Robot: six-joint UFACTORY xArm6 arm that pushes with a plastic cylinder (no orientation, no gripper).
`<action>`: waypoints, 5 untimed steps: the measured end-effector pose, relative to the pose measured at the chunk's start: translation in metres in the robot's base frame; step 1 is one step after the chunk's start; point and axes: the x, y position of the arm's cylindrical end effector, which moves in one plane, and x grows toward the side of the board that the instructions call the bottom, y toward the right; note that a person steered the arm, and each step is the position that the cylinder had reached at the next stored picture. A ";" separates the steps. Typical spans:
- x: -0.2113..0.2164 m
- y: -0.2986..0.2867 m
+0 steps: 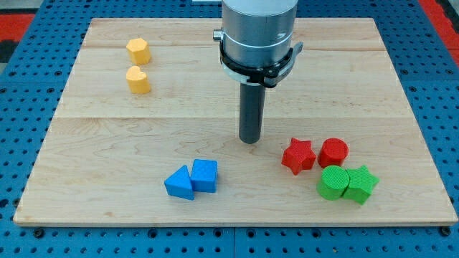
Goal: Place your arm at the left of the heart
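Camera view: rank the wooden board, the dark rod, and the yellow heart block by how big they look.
1. Wooden board, largest.
2. Dark rod; my tip sits far right of the heart.
3. Yellow heart block, smallest.

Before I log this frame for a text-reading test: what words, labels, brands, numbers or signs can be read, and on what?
None: no readable text anywhere in the camera view.
The wooden board, the arm's grey housing, my tip and the blocks, such as the yellow heart, carry no markings.
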 end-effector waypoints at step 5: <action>-0.081 -0.227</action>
